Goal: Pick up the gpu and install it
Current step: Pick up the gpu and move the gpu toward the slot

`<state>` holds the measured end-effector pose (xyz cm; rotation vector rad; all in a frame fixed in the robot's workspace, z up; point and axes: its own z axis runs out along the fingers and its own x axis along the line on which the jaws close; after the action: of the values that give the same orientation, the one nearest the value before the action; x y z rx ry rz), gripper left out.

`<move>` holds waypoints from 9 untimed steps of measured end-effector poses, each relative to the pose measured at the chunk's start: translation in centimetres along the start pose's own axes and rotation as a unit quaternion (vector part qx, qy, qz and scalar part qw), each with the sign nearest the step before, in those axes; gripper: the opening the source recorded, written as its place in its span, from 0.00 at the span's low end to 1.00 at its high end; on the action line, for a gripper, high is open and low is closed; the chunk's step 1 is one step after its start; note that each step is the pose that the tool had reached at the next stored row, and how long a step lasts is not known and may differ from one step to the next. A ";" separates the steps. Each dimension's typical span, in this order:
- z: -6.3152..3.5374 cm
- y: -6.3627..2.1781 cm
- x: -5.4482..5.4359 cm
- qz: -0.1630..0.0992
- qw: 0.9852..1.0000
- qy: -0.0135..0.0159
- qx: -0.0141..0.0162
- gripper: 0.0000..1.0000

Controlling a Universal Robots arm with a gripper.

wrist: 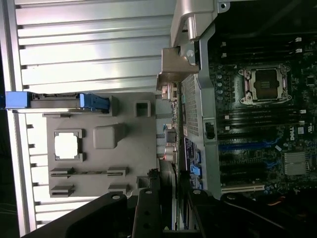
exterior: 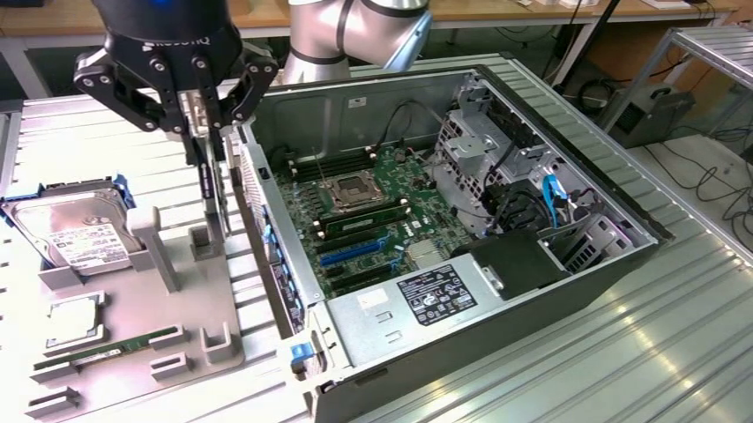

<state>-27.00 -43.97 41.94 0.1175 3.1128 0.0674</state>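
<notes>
My gripper [exterior: 200, 130] hangs over the grey parts holder [exterior: 130, 291], just outside the rear wall of the open computer case [exterior: 495, 264]. Its black fingers [exterior: 242, 92] are shut on the top edge of the gpu [exterior: 210, 189], a thin dark card seen edge-on and hanging straight down. The card's lower end is well above the holder's upright posts, clear of them. In the wrist view the gpu [wrist: 174, 203] is a narrow strip between the fingers [wrist: 147, 213]. Blue expansion slots [exterior: 353, 251] lie on the green motherboard [exterior: 365, 211].
On the holder lie a silver hard drive [exterior: 70, 233] in blue rails, a square processor [exterior: 73, 315] and a green memory stick [exterior: 106, 348]. The case's rear wall [exterior: 264, 238] rises close beside the card. Cables and a drive cage [exterior: 495, 167] fill the case's far side.
</notes>
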 end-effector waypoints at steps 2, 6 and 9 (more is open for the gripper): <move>0.01 0.03 -0.4 0.000 1.000 0.000 0.000 0.26; 0.02 0.07 -1.0 0.000 1.000 0.000 0.000 0.26; 0.04 0.10 -1.4 0.000 1.000 0.000 0.000 0.26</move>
<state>-25.62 -43.96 41.94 0.1177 3.1137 0.0674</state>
